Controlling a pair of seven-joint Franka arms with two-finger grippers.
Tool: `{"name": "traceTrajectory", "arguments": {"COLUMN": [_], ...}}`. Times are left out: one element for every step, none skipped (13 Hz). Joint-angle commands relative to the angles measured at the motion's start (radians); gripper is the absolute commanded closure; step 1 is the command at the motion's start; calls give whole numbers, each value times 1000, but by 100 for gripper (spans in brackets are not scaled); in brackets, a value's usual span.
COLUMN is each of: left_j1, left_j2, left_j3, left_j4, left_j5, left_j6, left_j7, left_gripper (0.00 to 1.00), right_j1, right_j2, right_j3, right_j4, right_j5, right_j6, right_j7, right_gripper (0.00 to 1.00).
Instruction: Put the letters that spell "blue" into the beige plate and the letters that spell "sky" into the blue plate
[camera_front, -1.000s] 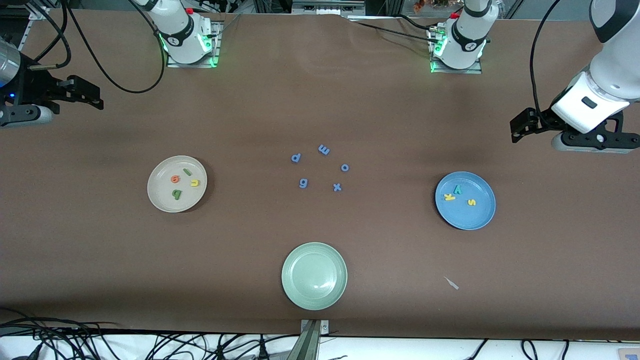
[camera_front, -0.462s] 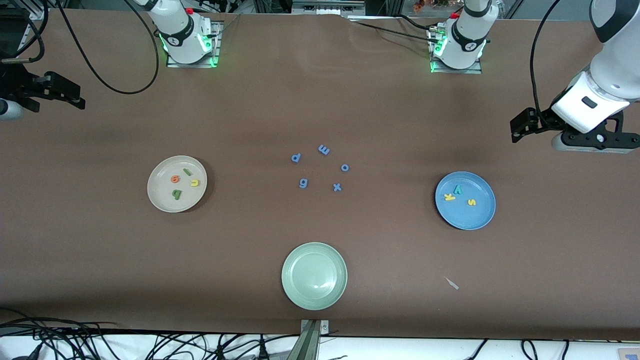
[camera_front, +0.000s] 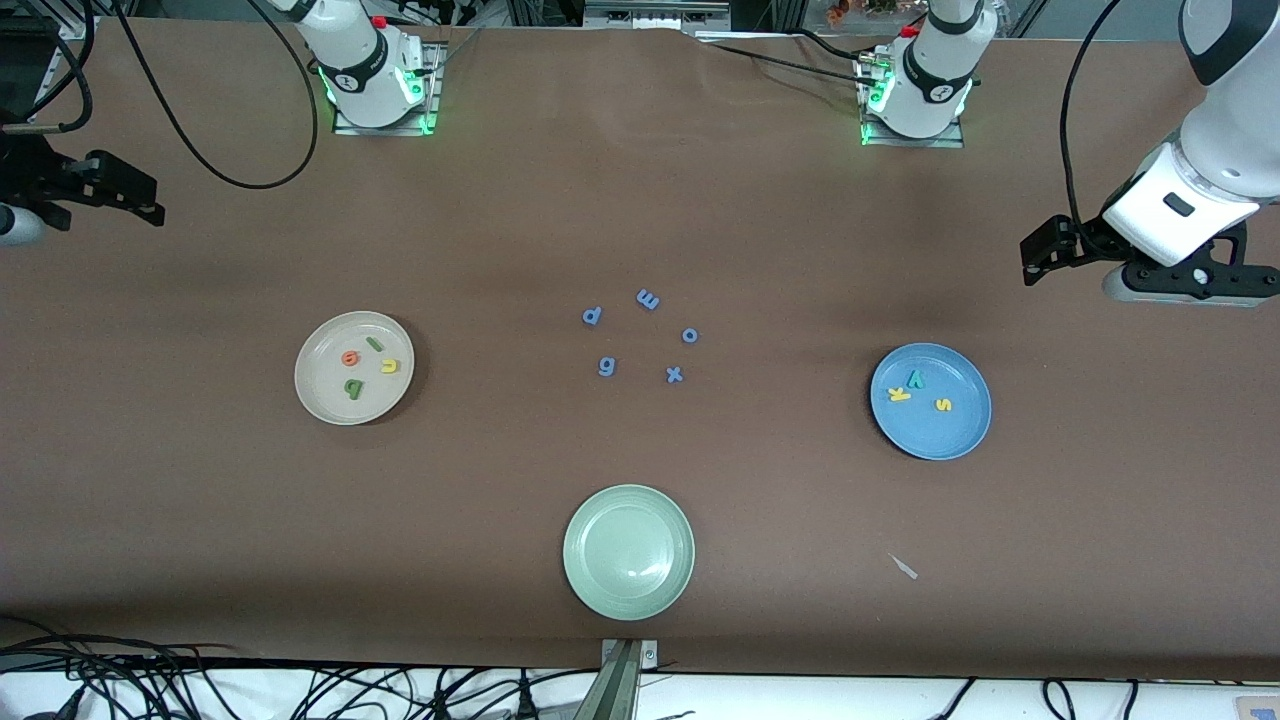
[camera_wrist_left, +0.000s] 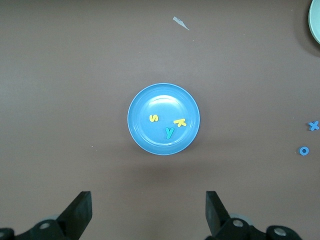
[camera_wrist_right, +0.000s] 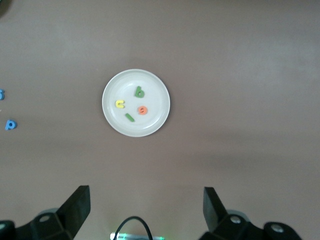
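The beige plate (camera_front: 318, 400) holds the orange e (camera_front: 350, 358), green l (camera_front: 374, 344), yellow u (camera_front: 389, 366) and dark green b (camera_front: 352, 388). In the blue plate (camera_front: 962, 432) lie the yellow k (camera_front: 899, 394), teal y (camera_front: 915, 379) and yellow s (camera_front: 942, 404). My left gripper (camera_front: 1045, 252) hangs open and empty above the table at the left arm's end, looking down on the blue plate (camera_wrist_left: 145, 137). My right gripper (camera_front: 110, 185) is open and empty too, high at the right arm's end, with the beige plate (camera_wrist_right: 152, 125) in its wrist view.
An empty pale green plate (camera_front: 628, 552) sits near the front edge. Several periwinkle letters lie mid-table, among them a p (camera_front: 592, 315), an m (camera_front: 648, 298) and an x (camera_front: 674, 375). A small pale scrap (camera_front: 904, 567) lies nearer the camera than the blue plate.
My right gripper has drawn back toward the table edge at the right arm's end. The left arm, plates and letters have not moved.
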Motion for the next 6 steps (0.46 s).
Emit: {"name": "traceTrajectory", "arguments": {"left_j1": [0, 0, 0, 0, 0, 0], "left_j2": [-12, -12, -12, -12, -12, -12], "left_j3": [2, 2, 2, 2, 2, 2], "left_j4": [8, 8, 9, 9, 8, 9], "left_j5": [-12, -12, -12, -12, -12, -12], "left_j6": [-18, -18, -18, -18, -18, -18], "left_j7": [22, 22, 21, 21, 21, 21], "left_gripper": [0, 0, 0, 0, 0, 0], "right_j1": [7, 7, 7, 8, 8, 8], "right_j2": [15, 15, 17, 15, 17, 17], "right_j3": [2, 2, 2, 2, 2, 2], "right_j4": [30, 30, 30, 30, 30, 30], "right_j5": [-16, -16, -16, -16, -16, -16], "right_j6": [-3, 1, 2, 1, -1, -4], "right_j7": [-2, -2, -1, -1, -1, -1], "right_gripper": [0, 0, 0, 0, 0, 0]}}
